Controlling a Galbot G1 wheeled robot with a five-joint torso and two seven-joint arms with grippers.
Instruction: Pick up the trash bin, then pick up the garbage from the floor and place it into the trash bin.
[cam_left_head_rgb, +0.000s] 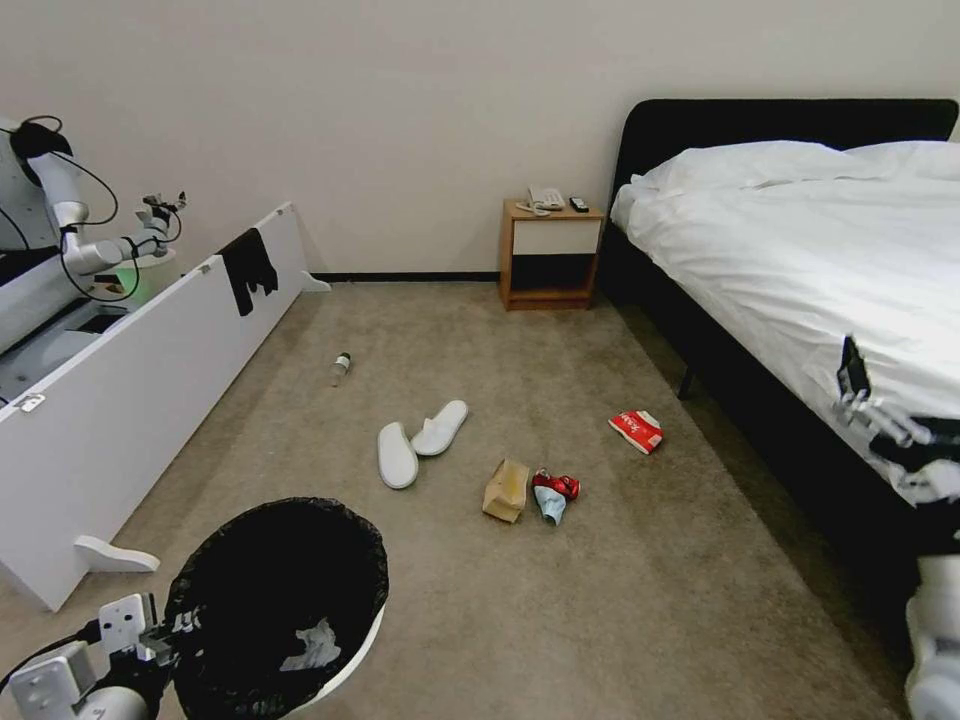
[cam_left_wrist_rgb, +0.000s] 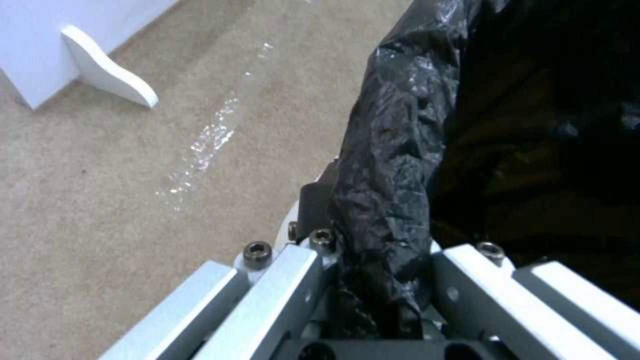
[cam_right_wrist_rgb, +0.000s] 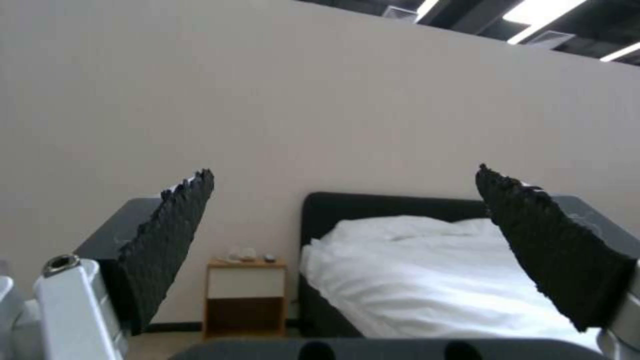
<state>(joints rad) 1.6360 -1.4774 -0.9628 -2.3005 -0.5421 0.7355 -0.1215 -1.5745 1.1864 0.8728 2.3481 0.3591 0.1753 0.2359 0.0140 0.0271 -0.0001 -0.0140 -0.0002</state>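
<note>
Your left gripper (cam_left_wrist_rgb: 383, 280) clamps the rim of the round white black-bagged trash bin (cam_left_head_rgb: 285, 600), keeping its mouth ready for the brown paper bag (cam_left_head_rgb: 506, 490) beyond it, while your right gripper (cam_right_wrist_rgb: 347, 240) hangs wide open.

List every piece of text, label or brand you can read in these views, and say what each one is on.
None can be read.
Red snack packet on the carpet: white lettering, too small and blurred to make out.
Red wrapper beside the brown paper bag: no legible print.
Small bottle: label too small.
Phone on the nightstand: nothing legible.
</note>
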